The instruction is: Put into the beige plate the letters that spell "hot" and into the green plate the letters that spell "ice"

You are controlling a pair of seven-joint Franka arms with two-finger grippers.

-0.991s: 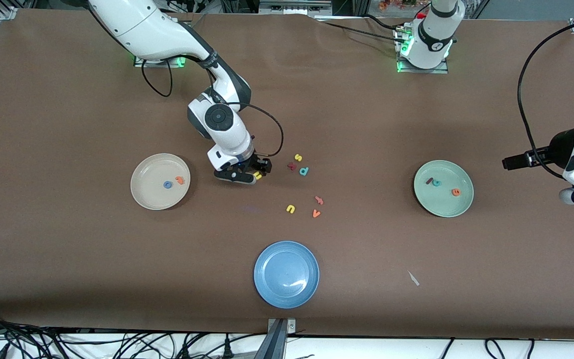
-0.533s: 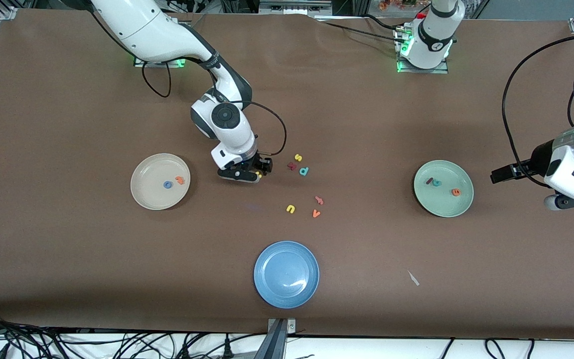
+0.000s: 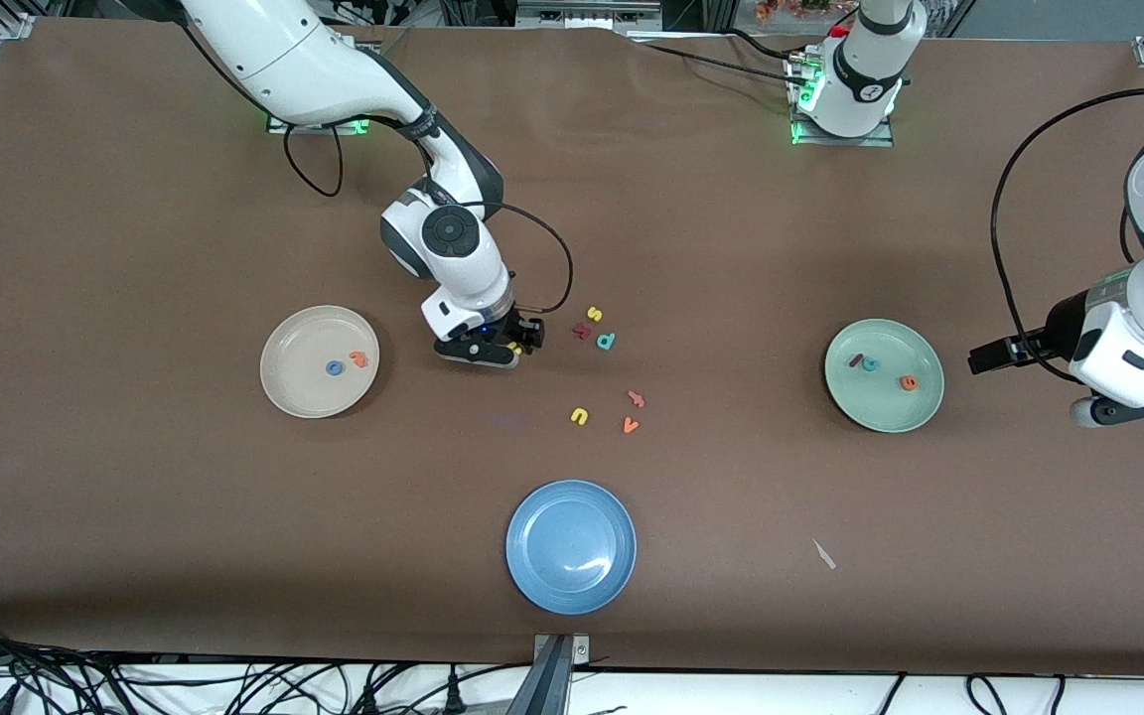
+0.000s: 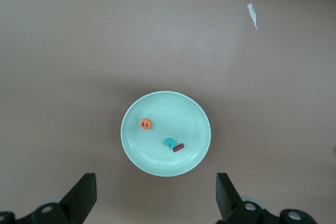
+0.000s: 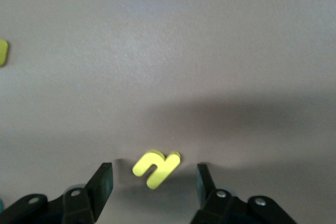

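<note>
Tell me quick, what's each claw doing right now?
Left claw: open, holding nothing, up over the table beside the green plate.
Right claw: open around the yellow h, not squeezing it yet.

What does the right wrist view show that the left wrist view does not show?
Only the right wrist view shows the yellow h lying on the table between the open fingers of the right gripper. Only the left wrist view shows the green plate holding the orange e, teal c and dark red i, with the left gripper open. Both show the brown table.
</note>
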